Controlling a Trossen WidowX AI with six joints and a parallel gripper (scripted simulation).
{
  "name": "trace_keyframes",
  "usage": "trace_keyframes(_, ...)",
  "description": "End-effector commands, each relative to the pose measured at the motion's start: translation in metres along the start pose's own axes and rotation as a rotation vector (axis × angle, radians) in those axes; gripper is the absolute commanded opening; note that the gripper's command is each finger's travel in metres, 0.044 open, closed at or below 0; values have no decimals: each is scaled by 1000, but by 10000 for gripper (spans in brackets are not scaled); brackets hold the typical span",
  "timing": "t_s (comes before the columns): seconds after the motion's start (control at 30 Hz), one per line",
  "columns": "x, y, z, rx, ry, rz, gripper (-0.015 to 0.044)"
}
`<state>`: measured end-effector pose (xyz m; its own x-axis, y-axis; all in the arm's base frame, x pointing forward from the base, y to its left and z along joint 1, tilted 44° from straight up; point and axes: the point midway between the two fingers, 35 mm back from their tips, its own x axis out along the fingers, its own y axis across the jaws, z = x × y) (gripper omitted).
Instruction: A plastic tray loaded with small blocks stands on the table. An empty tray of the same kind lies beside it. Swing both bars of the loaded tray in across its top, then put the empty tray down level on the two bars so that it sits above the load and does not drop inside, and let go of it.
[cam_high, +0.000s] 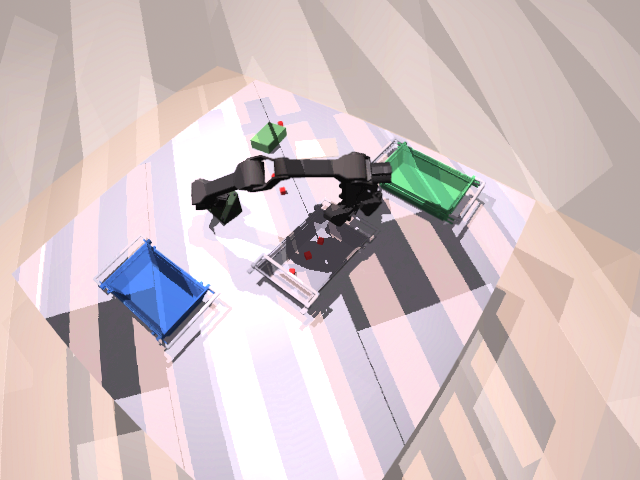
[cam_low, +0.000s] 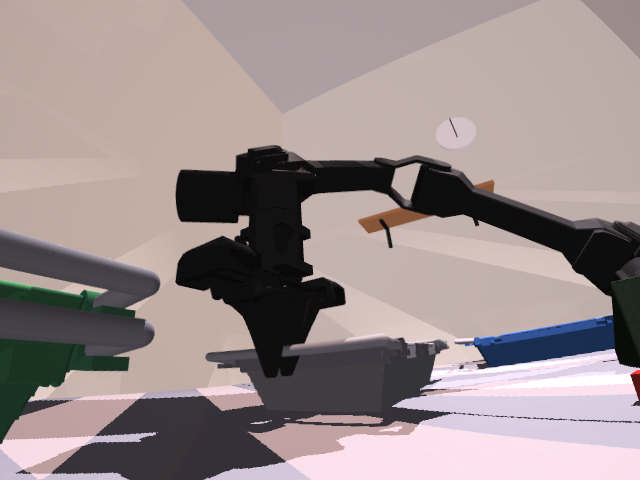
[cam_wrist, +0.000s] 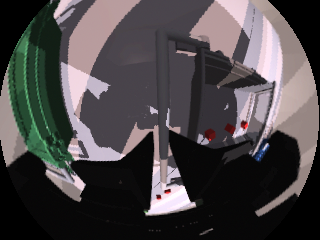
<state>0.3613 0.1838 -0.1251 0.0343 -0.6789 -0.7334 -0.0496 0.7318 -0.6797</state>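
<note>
The loaded grey tray (cam_high: 355, 252) (cam_low: 320, 382) (cam_wrist: 197, 100) holds red blocks (cam_high: 308, 255) (cam_wrist: 210, 134). Its far-end bar, at lower left in the top view, lies inward across the top. Its other bar (cam_low: 232, 356) (cam_wrist: 161, 75) is swung outward beyond the near end wall. My gripper (cam_high: 353, 209) (cam_low: 280, 373) (cam_wrist: 160, 134) points down over that outer bar, slightly open, with one finger on each side of it and no grip seen. A blue tray (cam_high: 129, 304) (cam_low: 542, 343) (cam_wrist: 261, 151) and a green tray (cam_high: 413, 201) (cam_low: 41, 361) (cam_wrist: 30, 90) stand empty, bars outward.
The green tray stands close beyond my gripper and the blue tray lies past the loaded tray's far side. A green block (cam_high: 268, 135) and loose red blocks (cam_high: 282, 190) lie near the arm. The arm hides part of the loaded tray's near end in the top view.
</note>
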Motion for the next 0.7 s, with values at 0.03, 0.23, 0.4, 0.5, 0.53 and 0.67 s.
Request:
trace_keyframes(0.03, -16, -11, -1, -5, -1, -4, 88)
trace_keyframes(0.23, -27, -21, -1, -5, -1, -5, 88)
trace_keyframes(0.4, -31, -35, -1, -5, 0, -6, 88)
trace_keyframes(0.5, -32, -43, -1, -5, 0, -6, 88)
trace_keyframes(0.53, -31, -45, -1, -5, 0, -6, 88)
trace_keyframes(0.67, -27, -57, 0, -5, 0, -7, 88)
